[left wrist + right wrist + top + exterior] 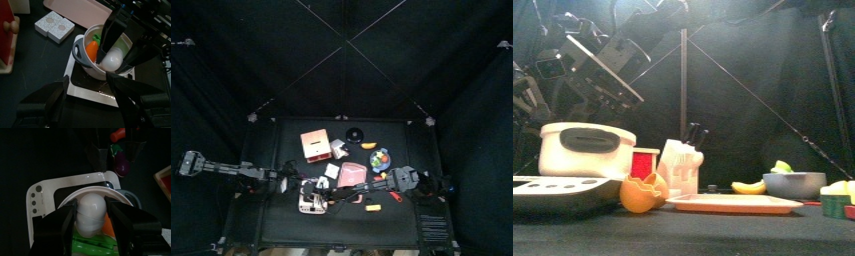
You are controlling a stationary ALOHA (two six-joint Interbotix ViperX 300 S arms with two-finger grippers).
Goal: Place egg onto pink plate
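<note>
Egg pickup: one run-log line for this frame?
phase: egg grasped | right gripper: part shut, gripping egg in white bowl | egg: not lifted | pink plate: bare where visible | left gripper: open, idle

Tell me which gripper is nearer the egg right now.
Right. The right gripper has its jaws closed on the egg in the bowl. The left gripper hovers back from the bowl, its jaws open.

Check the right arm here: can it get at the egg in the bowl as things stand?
Yes: the right gripper already straddles the egg inside the white bowl, jaws closed on it.
</note>
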